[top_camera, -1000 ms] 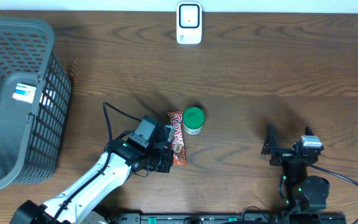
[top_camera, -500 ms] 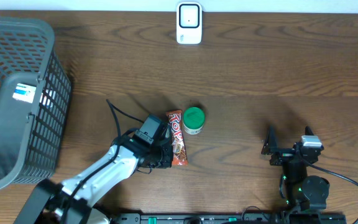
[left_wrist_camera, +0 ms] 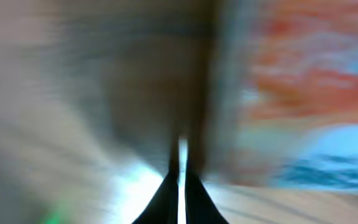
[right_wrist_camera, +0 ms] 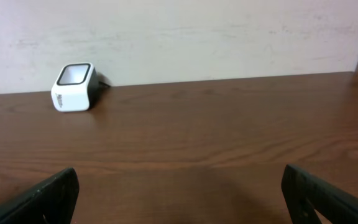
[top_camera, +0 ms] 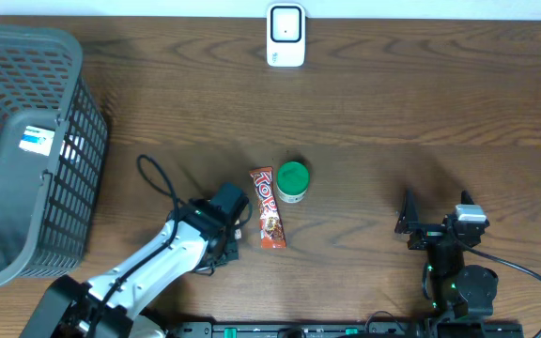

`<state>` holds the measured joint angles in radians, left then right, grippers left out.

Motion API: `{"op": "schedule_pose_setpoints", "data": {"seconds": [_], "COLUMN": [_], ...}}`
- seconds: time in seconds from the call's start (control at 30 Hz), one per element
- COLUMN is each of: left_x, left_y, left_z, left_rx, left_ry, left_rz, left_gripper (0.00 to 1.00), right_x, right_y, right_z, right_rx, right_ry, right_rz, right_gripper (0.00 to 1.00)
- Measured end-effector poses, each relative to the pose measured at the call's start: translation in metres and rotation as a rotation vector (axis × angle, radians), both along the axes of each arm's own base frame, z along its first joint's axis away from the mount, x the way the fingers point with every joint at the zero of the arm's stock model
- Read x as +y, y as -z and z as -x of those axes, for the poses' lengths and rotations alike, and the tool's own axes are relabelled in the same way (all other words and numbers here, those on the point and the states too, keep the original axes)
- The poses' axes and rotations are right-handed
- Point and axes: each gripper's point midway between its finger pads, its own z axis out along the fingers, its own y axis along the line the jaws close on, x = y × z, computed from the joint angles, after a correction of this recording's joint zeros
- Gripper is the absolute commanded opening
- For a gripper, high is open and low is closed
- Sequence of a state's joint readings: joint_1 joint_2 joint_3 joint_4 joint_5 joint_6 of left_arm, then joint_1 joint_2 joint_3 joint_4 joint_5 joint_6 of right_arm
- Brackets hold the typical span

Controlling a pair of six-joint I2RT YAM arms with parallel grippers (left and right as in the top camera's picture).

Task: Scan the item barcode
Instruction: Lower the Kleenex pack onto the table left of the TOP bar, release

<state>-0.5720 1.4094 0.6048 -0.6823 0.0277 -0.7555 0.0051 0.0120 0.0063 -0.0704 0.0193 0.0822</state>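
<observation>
A red candy bar (top_camera: 269,208) lies flat near the table's middle, and a white jar with a green lid (top_camera: 292,181) touches its upper right. The white barcode scanner (top_camera: 285,35) stands at the far edge and also shows as the scanner (right_wrist_camera: 74,87) in the right wrist view. My left gripper (top_camera: 232,240) is shut just left of the bar with nothing between its fingers. The left wrist view is blurred; it shows the left gripper (left_wrist_camera: 179,183) with its dark tips together and red and blue smears to the right. My right gripper (top_camera: 409,223) rests open at the near right, the right gripper (right_wrist_camera: 179,194) holding nothing.
A large grey mesh basket (top_camera: 26,150) fills the left side of the table, with a small blue-and-white item inside it. A black cable (top_camera: 158,178) loops up from the left arm. Bare wood lies between the scanner and the two items.
My left arm has swung a little left, away from the candy bar, and its cable loop has moved left. The bar's lower end has stayed in about the same place. The right arm has not moved.
</observation>
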Motion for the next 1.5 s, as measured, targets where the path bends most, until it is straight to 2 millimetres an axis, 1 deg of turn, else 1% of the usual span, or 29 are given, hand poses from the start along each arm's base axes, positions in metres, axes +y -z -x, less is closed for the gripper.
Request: {"op": "schedule_pose_setpoints", "data": {"seconds": [0.03,0.1,0.2,0.27,0.37,0.53,0.77,0.83,1.0,1.13,1.27,1.5], "left_x": [0.008,0.016,0.018,0.013,0.004,-0.008,-0.029,-0.036,-0.059,-0.065,-0.068,-0.068], "left_y": [-0.001,-0.005,-0.012,-0.013,-0.013,-0.012,-0.014,-0.015,-0.023,-0.027,-0.027,-0.023], "left_z": [-0.001,-0.008,-0.019,-0.024,-0.024,-0.012,-0.002,-0.006,-0.032,-0.042,-0.046,-0.045], "left_rx": [-0.018,-0.072,-0.142,-0.165,-0.159,-0.100,-0.030,-0.040,-0.138,-0.177,-0.189,-0.181], "left_ry": [-0.027,-0.077,-0.135,-0.161,-0.162,-0.173,-0.185,-0.182,-0.155,-0.141,-0.138,-0.140], "left_rz": [-0.036,-0.075,-0.077,-0.050,-0.007,0.049,0.163,0.202,0.310,0.342,0.351,0.344], "left_gripper": [0.08,0.08,0.07,0.07,0.07,0.08,0.07,0.08,0.09,0.11,0.11,0.11], "right_x": [0.000,0.000,0.000,0.000,0.000,0.000,0.000,0.000,0.000,0.000,0.000,0.000], "right_y": [0.000,0.000,0.000,0.000,0.000,0.000,0.000,0.000,0.000,0.000,0.000,0.000], "right_z": [0.000,0.000,0.000,0.000,0.000,0.000,0.000,0.000,0.000,0.000,0.000,0.000], "right_rx": [0.000,0.000,0.000,0.000,0.000,0.000,0.000,-0.001,-0.001,0.000,0.000,0.000], "right_ry": [0.000,0.000,0.000,0.000,0.000,0.000,0.000,0.000,0.000,0.000,0.000,0.000], "right_rz": [0.000,0.000,0.000,0.000,0.000,0.000,0.000,0.000,0.000,0.000,0.000,0.000], "right_gripper": [0.99,0.99,0.99,0.99,0.99,0.99,0.99,0.99,0.99,0.99,0.99,0.99]}}
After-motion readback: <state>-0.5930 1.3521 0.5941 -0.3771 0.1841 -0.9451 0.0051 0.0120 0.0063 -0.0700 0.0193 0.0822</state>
